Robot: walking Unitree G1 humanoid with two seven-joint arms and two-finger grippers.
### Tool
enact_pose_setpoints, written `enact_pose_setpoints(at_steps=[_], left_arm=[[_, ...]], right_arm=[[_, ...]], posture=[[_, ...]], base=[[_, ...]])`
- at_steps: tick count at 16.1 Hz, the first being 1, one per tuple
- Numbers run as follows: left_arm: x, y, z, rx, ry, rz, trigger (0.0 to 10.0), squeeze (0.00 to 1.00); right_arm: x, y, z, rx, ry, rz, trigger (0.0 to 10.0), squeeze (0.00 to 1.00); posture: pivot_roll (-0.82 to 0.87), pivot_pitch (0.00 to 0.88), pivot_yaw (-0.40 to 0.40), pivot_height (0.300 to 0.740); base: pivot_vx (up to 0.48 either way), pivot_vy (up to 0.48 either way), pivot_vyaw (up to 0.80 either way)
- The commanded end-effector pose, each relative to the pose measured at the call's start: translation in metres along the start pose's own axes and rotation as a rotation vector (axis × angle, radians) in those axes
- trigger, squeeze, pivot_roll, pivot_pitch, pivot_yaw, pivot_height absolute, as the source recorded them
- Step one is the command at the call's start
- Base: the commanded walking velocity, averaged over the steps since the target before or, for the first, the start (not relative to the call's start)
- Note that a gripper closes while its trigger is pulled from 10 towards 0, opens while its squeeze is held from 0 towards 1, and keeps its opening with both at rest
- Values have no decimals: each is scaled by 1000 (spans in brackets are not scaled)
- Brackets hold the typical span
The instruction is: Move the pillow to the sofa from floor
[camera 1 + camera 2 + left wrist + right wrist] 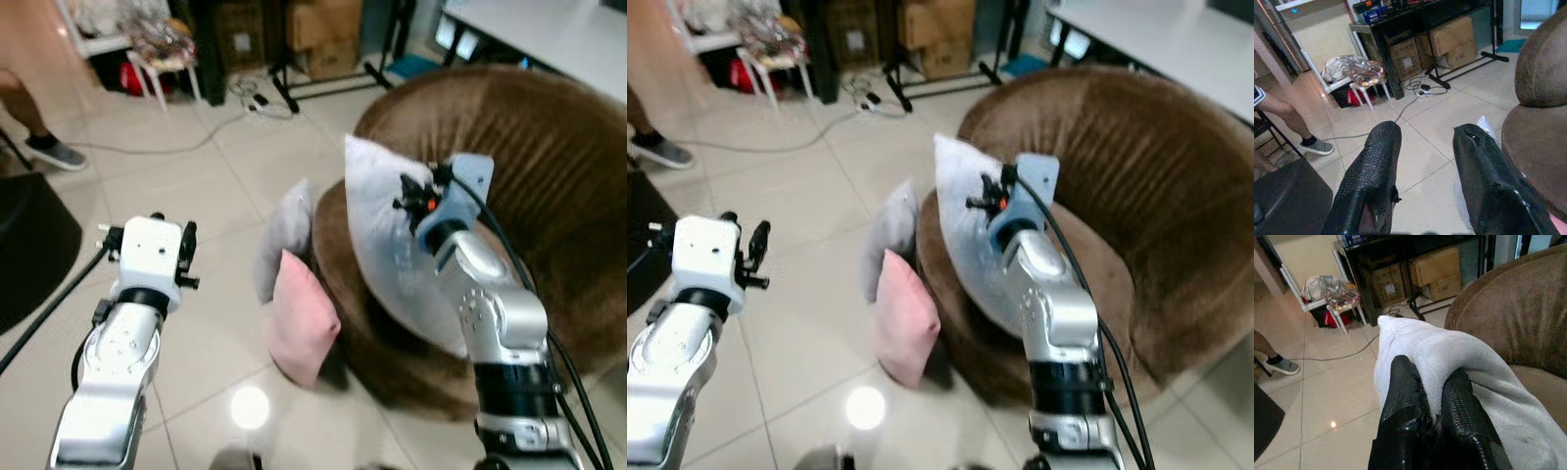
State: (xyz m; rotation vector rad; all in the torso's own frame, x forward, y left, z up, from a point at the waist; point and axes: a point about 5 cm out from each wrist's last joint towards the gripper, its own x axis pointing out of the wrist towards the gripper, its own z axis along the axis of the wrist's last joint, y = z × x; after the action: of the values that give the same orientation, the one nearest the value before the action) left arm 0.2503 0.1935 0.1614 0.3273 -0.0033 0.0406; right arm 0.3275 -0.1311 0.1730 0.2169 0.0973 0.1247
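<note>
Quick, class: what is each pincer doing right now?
Left pincer: open, holding nothing.
Right pincer: shut on the white pillow, above the brown sofa.

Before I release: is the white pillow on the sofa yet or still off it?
Still off it, still gripped: the white pillow hangs above the brown sofa seat, right gripper pinching its edge.

three pillows (392, 235); one brown sofa (549, 166); two tools (1432, 396); several cardboard boxes (1449, 36); one person (44, 147)

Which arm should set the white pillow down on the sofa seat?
Right. The right gripper is shut on the white pillow, already above the brown sofa. The left gripper is open over the floor.
</note>
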Motion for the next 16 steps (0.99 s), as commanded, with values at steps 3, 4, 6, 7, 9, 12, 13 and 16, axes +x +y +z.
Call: enact_pose_setpoints(at_steps=[3,4,6,7,9,12,13,16], left_arm=[[0,-1,1,-18,-12,-16,10000,0],[0,0,2,-24,-17,-18,10000,0],[0,0,5,-42,-32,-25,10000,0],[1,0,5,-46,-36,-29,10000,0],[1,0,5,-48,-37,-33,10000,0],[1,0,5,-55,-41,-37,10000,0],[1,0,5,-57,-42,-37,10000,0],[1,1,6,-59,-45,-34,10000,0]], right_arm=[[-3,2,14,-11,-71,0,10000,0],[-3,2,15,-6,-76,2,10000,0],[-3,4,13,8,-69,13,10000,0],[-4,5,13,16,-71,23,10000,0],[-4,6,14,19,-74,29,10000,0],[-4,7,14,25,-78,38,10000,0],[-4,7,15,26,-80,40,10000,0],[-3,7,16,25,-86,44,10000,0]], posture=[[34,0,-43,740],[34,0,-43,740],[34,0,-39,740],[34,0,-36,740],[34,0,-36,740],[37,0,-38,740],[37,0,-38,740],[41,0,-42,740]], base=[[0,0,0],[0,0,0],[0,0,0],[240,0,-788],[242,0,-788],[250,0,-788],[259,0,-788],[261,0,-788]])
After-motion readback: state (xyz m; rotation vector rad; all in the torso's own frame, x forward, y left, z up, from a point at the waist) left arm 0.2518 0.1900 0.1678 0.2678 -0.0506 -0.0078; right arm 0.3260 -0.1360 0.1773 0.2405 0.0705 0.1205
